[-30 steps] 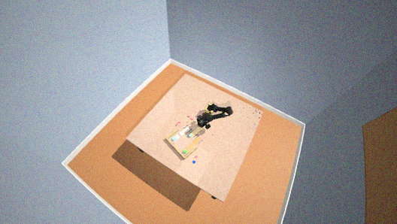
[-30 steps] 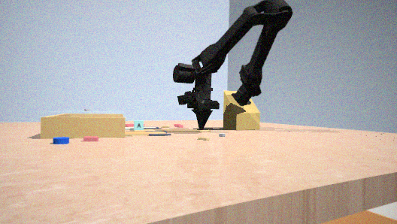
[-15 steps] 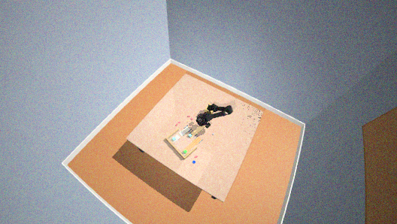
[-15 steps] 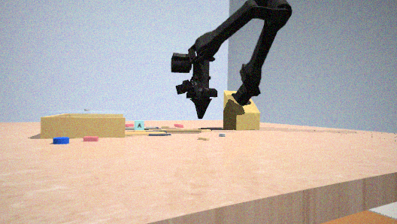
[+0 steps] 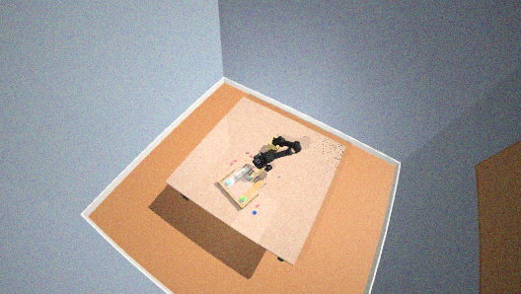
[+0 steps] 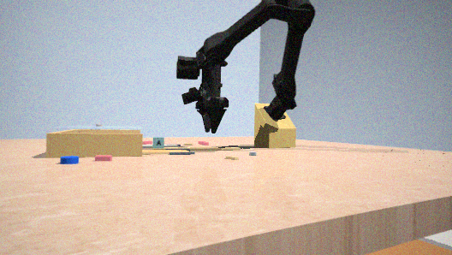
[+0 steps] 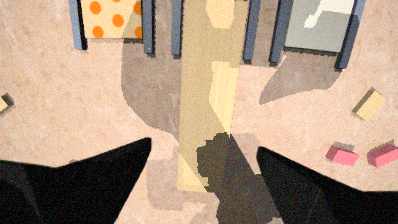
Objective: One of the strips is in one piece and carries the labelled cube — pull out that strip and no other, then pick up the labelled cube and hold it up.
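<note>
Progress status: strip extraction appears to be complete or nearly so; cube pick-up remains.

1. Strip. The plain pale-yellow wooden strip [image 5: 257, 174] [image 7: 207, 100] lies lengthwise along the 12-to-6 o'clock line of the wrist view. Its near end projects well past the dark slate-blue guide rails [image 7: 250, 32]. The cream strip with orange dots [image 7: 118, 21], at 11 o'clock, and the grey-and-white strip [image 7: 317, 35], at 1 o'clock, end short of the rail tips — neither projects in the same way.

2. Labelled cube. The small teal cube marked "A" [image 5: 250, 178] [image 6: 158, 142] stands upright, at 8 o'clock from the gripper in the exterior view and 7 o'clock in the top view. It appears to ride on the plain strip, outside the pale wooden tray frame [image 5: 230, 196] [image 6: 94, 145]. It is outside the wrist view. Whether the strip is fully free of its rails cannot be confirmed.

3. End effector. The black parallel-jaw gripper [image 5: 259, 162] [image 6: 210, 129] [image 7: 204, 147] is wide open, with nothing between its fingers. The fingertips hang above the table, apart from the strip.

4. Remaining steps. If the extraction is accepted as sufficient, position the open gripper over the cube, lower it astride two opposite faces, close, and raise. The lift is not yet done — keep the fingers clear of the neighbouring strips during the approach.
</note>
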Tool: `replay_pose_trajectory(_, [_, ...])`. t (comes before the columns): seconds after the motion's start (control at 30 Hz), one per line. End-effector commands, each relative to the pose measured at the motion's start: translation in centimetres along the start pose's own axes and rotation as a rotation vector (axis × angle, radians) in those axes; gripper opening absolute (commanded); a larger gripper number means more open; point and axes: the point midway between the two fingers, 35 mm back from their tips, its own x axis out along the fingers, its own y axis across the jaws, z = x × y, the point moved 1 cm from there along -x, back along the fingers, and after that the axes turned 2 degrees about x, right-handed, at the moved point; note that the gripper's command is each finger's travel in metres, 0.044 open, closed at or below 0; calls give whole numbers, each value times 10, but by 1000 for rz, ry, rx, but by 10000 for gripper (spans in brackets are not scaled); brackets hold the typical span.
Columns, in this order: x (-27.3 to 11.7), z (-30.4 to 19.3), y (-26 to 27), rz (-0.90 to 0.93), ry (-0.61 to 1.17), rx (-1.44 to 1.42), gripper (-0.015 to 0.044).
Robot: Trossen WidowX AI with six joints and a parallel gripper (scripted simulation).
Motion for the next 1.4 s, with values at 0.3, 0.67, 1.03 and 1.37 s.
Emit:
replay_pose_trajectory(0.3, [-6,48,2,-3,0,-2,440])
replay_pose_trajectory(0.67, [-11,87,4,-3,-1,-3,440])
replay_pose_trajectory(1.03, [-15,128,6,-3,-3,-5,440])
replay_pose_trajectory(1.37, [-15,150,4,-3,-4,-6,361])
